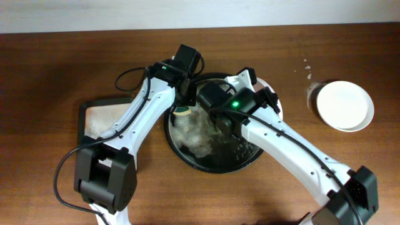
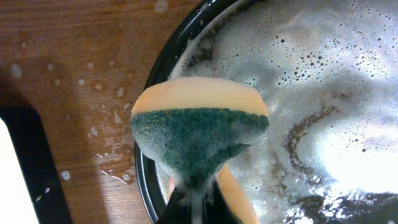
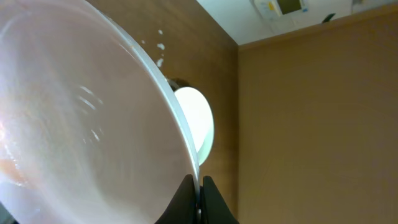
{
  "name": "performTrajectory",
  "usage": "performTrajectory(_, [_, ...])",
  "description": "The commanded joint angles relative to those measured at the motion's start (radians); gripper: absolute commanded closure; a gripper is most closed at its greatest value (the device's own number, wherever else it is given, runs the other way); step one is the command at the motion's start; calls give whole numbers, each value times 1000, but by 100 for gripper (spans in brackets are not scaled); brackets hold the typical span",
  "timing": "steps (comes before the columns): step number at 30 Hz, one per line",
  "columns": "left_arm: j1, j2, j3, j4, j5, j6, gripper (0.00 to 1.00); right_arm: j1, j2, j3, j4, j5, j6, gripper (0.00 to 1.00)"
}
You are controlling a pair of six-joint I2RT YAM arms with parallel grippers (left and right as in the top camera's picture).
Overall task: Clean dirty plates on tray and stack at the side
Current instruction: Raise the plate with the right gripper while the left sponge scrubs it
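Green scouring fibre and yellow foam bulge above the left gripper (image 2: 193,200), whose fingers are pressed tight on the lower end of a yellow sponge with a green abrasive face (image 2: 199,124). The sponge hangs over the raised rim of the large round black tray (image 2: 144,180), which is filled with white soapy foam (image 2: 323,56). Droplets speckle the brown wooden tabletop (image 2: 68,74) beside the tray.

The right gripper (image 3: 200,194) pinches the thin rim of a white round shallow plate (image 3: 81,124), held steeply tilted, with a faint orange trace near its lower left edge. From overhead this plate shows at the tray's far right edge. Beyond it, a second white round plate (image 3: 198,121) lies on the wood, well apart from the tray. A smaller rectangular dark sponge tray (image 1: 106,102) sits to the left.
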Motion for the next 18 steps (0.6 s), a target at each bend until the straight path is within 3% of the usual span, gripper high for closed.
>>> performTrajectory(1, [9, -21, 18, -1, 8, 13, 100, 30, -55, 26, -30, 74, 20, 96])
performTrajectory(18, [9, -21, 18, 0, 8, 13, 99, 57, -55, 26, -29, 107, 20, 96])
